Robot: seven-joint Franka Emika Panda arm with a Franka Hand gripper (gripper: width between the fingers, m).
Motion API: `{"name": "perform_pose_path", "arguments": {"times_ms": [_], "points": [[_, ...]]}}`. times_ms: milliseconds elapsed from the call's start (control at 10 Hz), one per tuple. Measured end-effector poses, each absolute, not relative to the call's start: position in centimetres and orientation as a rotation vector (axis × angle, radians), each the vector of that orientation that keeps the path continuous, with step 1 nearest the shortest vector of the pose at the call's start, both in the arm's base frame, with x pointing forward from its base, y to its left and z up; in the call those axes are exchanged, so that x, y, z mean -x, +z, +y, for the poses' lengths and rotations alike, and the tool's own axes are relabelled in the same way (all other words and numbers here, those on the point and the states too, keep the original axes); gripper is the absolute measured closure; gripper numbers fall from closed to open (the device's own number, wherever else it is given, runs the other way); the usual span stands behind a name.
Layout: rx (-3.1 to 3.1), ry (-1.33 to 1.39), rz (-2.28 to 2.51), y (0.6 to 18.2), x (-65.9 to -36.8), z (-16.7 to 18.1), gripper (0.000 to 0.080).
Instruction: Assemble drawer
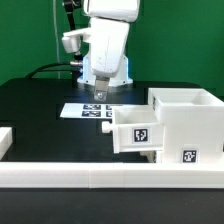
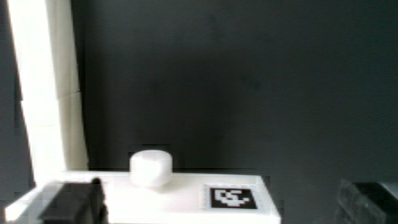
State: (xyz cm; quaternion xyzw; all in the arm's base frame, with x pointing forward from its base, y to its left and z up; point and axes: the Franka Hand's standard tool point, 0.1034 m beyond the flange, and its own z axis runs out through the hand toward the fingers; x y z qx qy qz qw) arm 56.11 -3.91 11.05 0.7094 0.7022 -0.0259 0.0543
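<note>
A white Franka arm (image 1: 108, 45) stands at the back of a black surface (image 1: 40, 105), w/ a green wall behind it. Its gripper (image 1: 100, 93) hangs well above the surface, not over the marker board (image 1: 88, 110), a thin flat white sheet w/ several black-and-white square tags, lying flat near the surface's center. The exterior view is too small to show how far the fingers are spread; in the wrist view two dark finger shapes (image 2: 68, 203) sit well apart at the frame edges w/ nothing between them, so the gripper looks open and empty. The drawer parts sit toward the exterior view's right, near the front: a large white cube-like housing (image 1: 190, 125), hollow and open on top, w/ a square tag on its front face, and a smaller white box-shaped tray (image 1: 135, 128) sticking out of its side, toward the exterior view's left, also tagged. The tray is partly slid into the housing. A long low white rail (image 1: 110, 180) runs across the front edge. The wrist view shows a white part w/ a short rounded peg (image 2: 151, 168) sticking out sideways and one square tag (image 2: 231, 198) beside it; a white strip (image 2: 54, 90) runs along one side over the dark surface. No brand names or readable text; the tags carry only blocky black-and-white patterns.
</note>
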Motion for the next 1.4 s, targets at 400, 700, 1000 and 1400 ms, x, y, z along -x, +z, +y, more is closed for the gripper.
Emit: {"name": "perform_pose_path", "arguments": {"times_ms": [400,700,1000,1400], "points": [[-2.098,-0.028,2.192,7.7,-56.9,-4.9,0.0150],[-2.090,-0.008,2.206,6.2,-57.5,-4.6,0.0150],[-2.072,-0.005,2.233,6.1,-57.5,-5.3,0.0150],[-2.078,0.023,2.300,5.7,-59.6,-5.0,0.0150]]}}
